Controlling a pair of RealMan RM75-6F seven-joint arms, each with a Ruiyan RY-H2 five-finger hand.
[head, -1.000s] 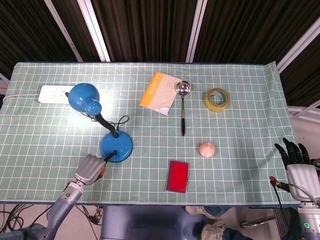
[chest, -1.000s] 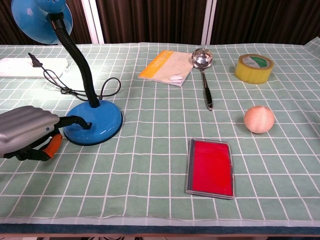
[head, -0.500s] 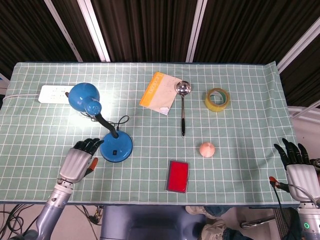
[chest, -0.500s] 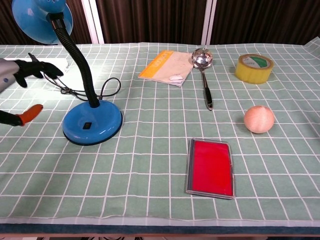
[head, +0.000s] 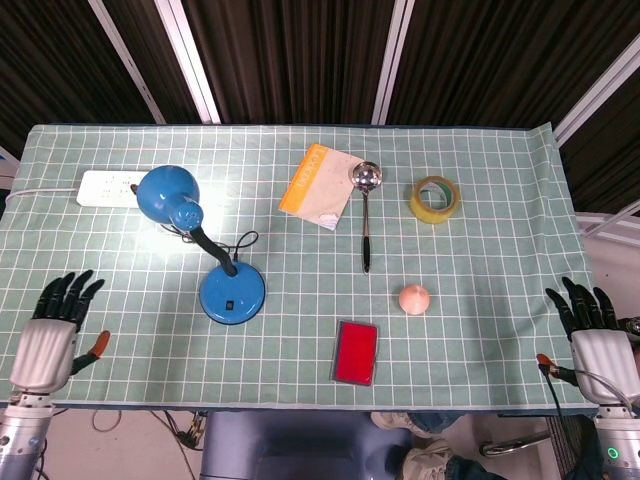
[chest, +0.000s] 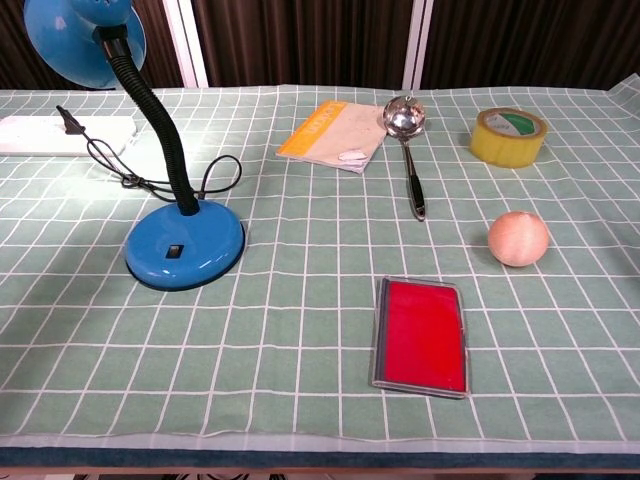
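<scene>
Right now your left hand (head: 48, 335) sits at the near left edge of the table (head: 500, 220), fingers spread and holding nothing, well left of the blue desk lamp (head: 232, 292), whose base stands on the checked cloth with its lit head leaning toward the white power strip (head: 105, 187). Your right hand (head: 597, 335) hovers off the near right corner, fingers likewise apart and empty, well apart from the peach ball (head: 414, 299) and the red case (head: 356, 352).

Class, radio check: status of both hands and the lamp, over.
Left hand open, empty, at the table's left edge. Right hand open, off the right edge. Lamp upright, lit, untouched. Peach ball and red case between.
</scene>
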